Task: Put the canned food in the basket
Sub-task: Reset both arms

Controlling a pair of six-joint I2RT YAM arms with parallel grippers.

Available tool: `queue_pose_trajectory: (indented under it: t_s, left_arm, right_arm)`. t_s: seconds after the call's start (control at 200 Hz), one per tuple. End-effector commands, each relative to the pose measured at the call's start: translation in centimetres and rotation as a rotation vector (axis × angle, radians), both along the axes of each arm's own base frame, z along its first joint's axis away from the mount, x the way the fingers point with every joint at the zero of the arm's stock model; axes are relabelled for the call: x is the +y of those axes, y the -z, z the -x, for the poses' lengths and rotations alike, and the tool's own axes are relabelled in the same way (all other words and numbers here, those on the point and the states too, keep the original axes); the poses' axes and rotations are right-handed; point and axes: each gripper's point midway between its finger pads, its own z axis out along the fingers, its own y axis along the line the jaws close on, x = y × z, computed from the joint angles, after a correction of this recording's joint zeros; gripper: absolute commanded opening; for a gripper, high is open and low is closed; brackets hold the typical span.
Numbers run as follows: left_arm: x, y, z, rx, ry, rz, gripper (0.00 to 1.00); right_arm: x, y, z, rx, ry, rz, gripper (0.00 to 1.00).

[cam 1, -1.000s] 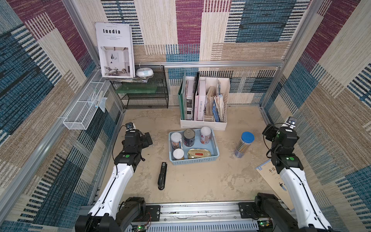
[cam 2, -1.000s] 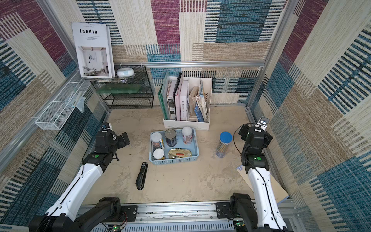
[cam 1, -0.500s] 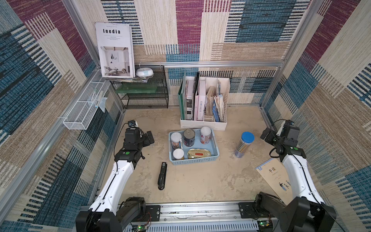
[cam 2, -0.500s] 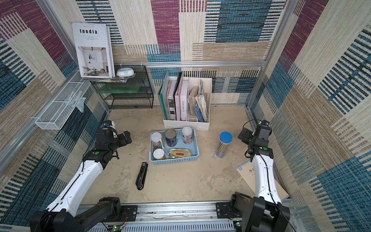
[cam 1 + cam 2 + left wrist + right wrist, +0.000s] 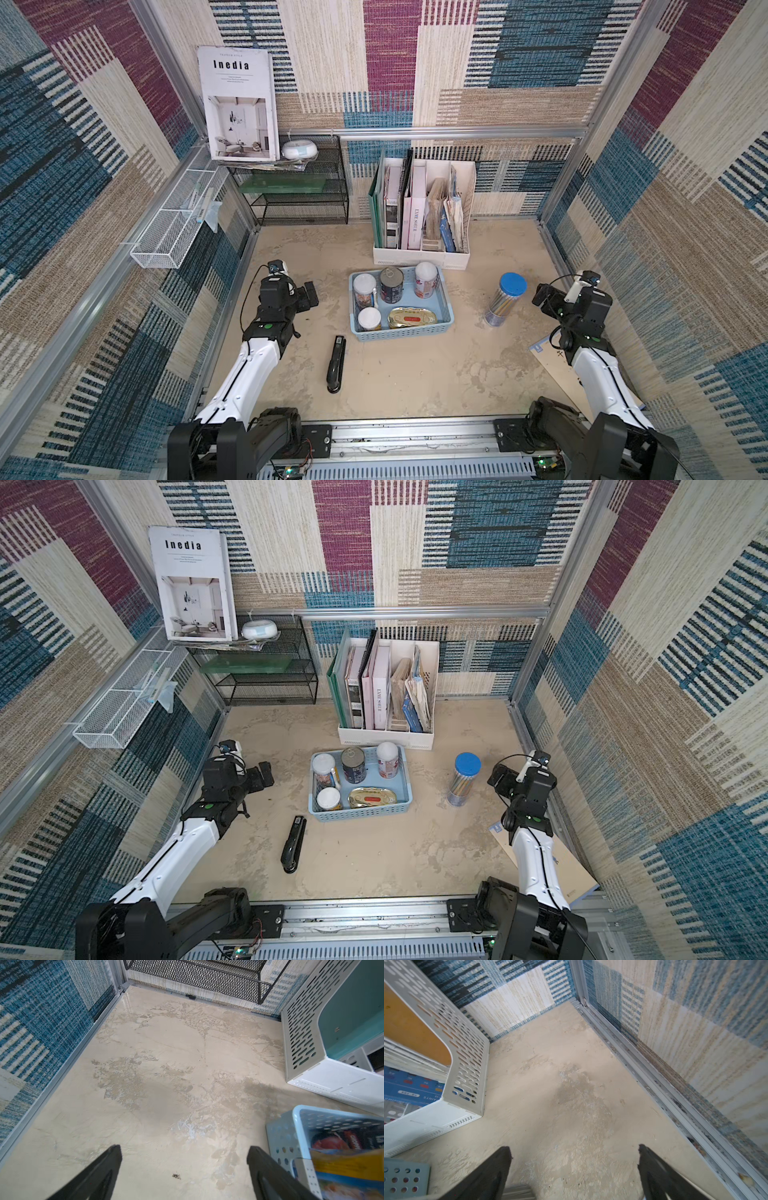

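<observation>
Top views: my left tool [image 5: 309, 294] and right tool [image 5: 544, 300] hang above the table [image 5: 415, 386] on either side of the light blue basket [image 5: 401, 333], both spread wide and holding nothing. The basket's long axis runs across the table from one arm's side to the other. It lies just beside the left tool and well apart from the right, with the blue-lidded tube [image 5: 505, 303] standing between it and the right tool. Inside it I count five: the oval gold tin [image 5: 412, 318] lying flat along the near wall, the pull-tab can [image 5: 391, 284] upright at the far wall, and three white-lidded cans [image 5: 365, 289] upright around them. Both top views agree, and I find no can outside the basket [image 5: 361, 810]; the black stapler [image 5: 293, 845] and the blue-lidded tube are on the table nearby. Left wrist: the left tool [image 5: 185, 1149] gapes over bare table, with the basket's corner [image 5: 291, 1126] off to one side of the fingers. Right wrist: the right tool [image 5: 575, 1149] is equally wide over bare table, with a corner of the basket [image 5: 404, 1176] at the frame edge. Judgement: filling looks complete, and no reach is called for.
</observation>
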Motion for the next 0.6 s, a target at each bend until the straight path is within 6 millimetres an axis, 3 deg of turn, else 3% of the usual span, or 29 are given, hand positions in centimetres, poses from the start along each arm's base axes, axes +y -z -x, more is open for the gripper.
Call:
queue_pose_trajectory:
  t_s: [0.0,0.14,0.27,0.596]
  left_arm:
    - [-0.5,-1.1,-1.2,-0.088,0.054,-0.007,1.0]
    - [0.1,0.4,-1.4,-0.083,0.046,-0.01,1.0]
    - [0.7,1.3,-1.9,-0.105,0.046,-0.057,1.0]
    - [-1.2,3.8,-3.8,-0.159,0.192,-0.096,0.99]
  right_arm:
    - [0.7,-3.4,-1.1,-0.2,-0.073,0.098,1.0]
    - [1.3,-3.3,-0.4,-0.289,-0.091,0.144,1.0]
    - [1.5,-1.8,-0.5,-0.268,-0.113,0.146,1.0]
    - [3.7,-0.4,-0.5,-0.311,-0.216,0.178,1.0]
